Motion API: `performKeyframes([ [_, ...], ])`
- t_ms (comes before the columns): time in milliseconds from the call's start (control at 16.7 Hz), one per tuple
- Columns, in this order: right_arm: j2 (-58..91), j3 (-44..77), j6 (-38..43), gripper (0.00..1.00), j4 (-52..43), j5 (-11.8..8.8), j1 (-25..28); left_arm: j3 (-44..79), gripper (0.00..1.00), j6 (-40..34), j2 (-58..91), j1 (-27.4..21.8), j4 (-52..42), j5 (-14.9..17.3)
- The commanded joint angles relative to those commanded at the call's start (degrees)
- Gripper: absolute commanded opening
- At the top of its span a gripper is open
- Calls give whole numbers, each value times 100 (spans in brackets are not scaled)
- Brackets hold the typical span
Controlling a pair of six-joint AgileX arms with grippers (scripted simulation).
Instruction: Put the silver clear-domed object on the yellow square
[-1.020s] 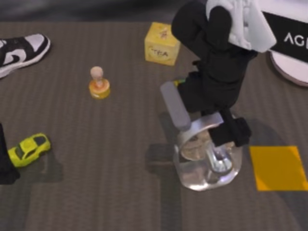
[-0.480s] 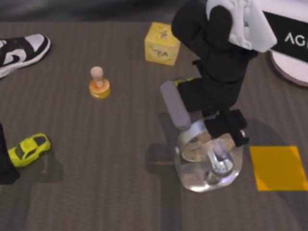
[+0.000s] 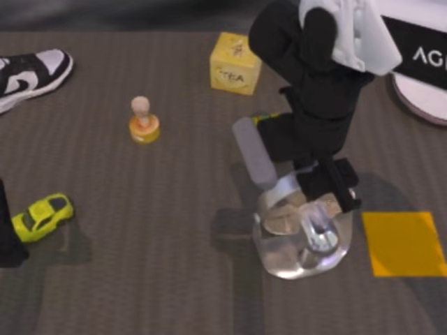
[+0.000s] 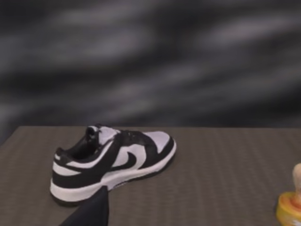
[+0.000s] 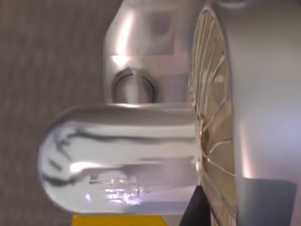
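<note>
Sitting toward the table's right edge, just left of the yellow square (image 3: 406,243), the silver clear-domed object (image 3: 302,234) is looking stiff, slick and breakable, so the right gripper (image 3: 327,206), finger state unclear, is probably best gripping its knob.

Lighting is dim and even. Soft dark shadows fall on the table (image 3: 174,279) lower centre and lower left. Bright glare marks the dome (image 3: 318,237). The left wrist view's backdrop is blurred in streaks.
</note>
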Motion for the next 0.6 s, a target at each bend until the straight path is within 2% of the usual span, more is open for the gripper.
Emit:
performKeyframes([
  [420, 43, 1092, -15, 0, -1057, 0, 47, 0, 100, 0, 0, 0, 0, 0],
  [600, 32, 1166, -9, 0, -1130, 0, 45, 0, 100, 0, 0, 0, 0, 0],
])
